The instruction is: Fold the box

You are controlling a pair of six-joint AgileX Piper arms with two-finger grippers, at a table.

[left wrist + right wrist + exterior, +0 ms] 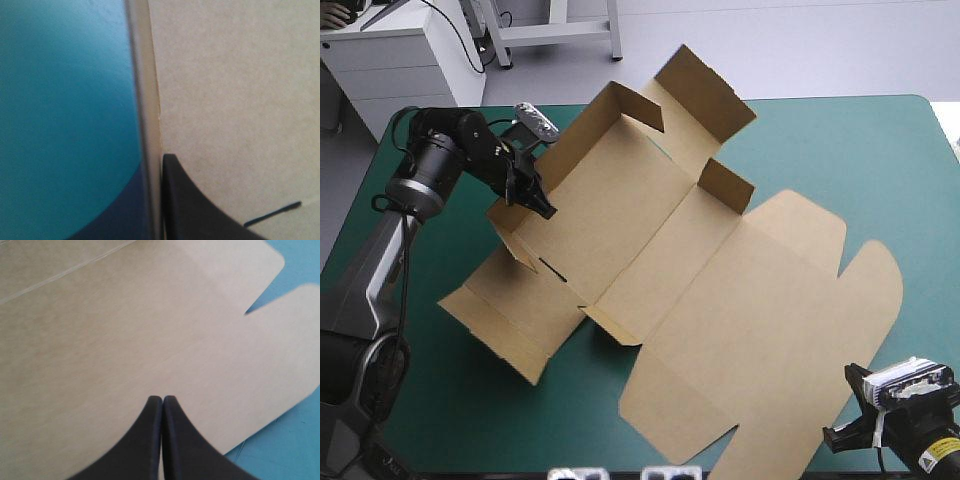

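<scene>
At the left of the high view my left pincer [544, 206] is all but shut, nipping the raised wall [575, 135] of the box [650, 250]. My left wrist view shows that wall's thin pale edge standing against one black finger [200, 210], with matte, fibrous board on one side and the smooth teal-green cover [65, 100] on the other. A short dark slit [272, 212] is cut in the board just beside that finger. The box is a cut sheet of plain brown board, creased along straight folds. It lies across the middle of the frame with its long axis slanting from upper left to lower right. The tray end, with its walls up, is at upper left. The lid [760, 330] lies flat toward lower right and ends in a rounded flap [870, 285]. In the lower right corner my right pincer [162, 399] is closed to a single point, holding nothing. It is over the lid's flat board, and does not touch it.
</scene>
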